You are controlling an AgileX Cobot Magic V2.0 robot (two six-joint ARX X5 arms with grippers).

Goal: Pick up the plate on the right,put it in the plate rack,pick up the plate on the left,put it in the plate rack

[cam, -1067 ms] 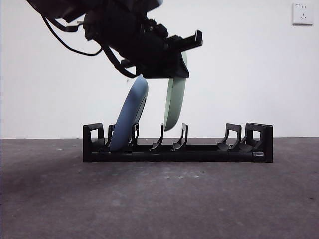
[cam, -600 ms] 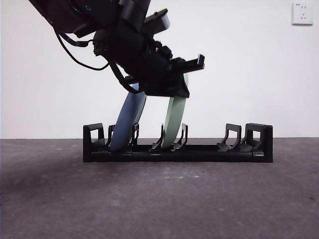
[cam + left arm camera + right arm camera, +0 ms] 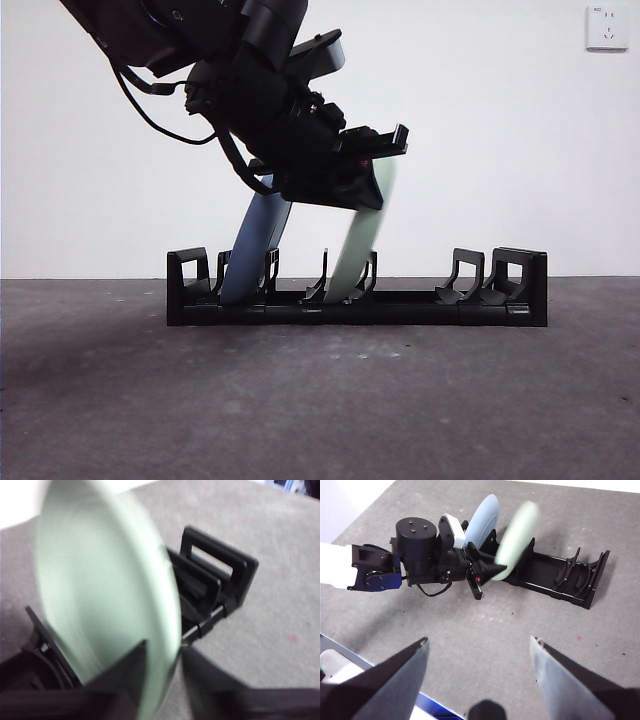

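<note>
So the left gripper comes in big and dark from the upper left of the front view, and its jaws are opening to let go of the top rim of the green plate, one jaw on each face, which you can see close up in the left wrist view where the green plate fills the upper left of the frame and its edge runs down between the two black jaws. The plate is motion-blurred and tilted, top leaning to the right, with its bottom edge down in a middle slot of the rack, between two curved prongs. The blue plate already sits in a slot near the rack's left end, leaning the same way, just left of the green one and not touching it as far as I can tell. The rack lies long and low across the middle of the front view on the grey table. The right gripper hangs well above and apart from all this, jaws spread wide with nothing in them, looking down at the rack, both plates and the left arm from a distance.
</note>
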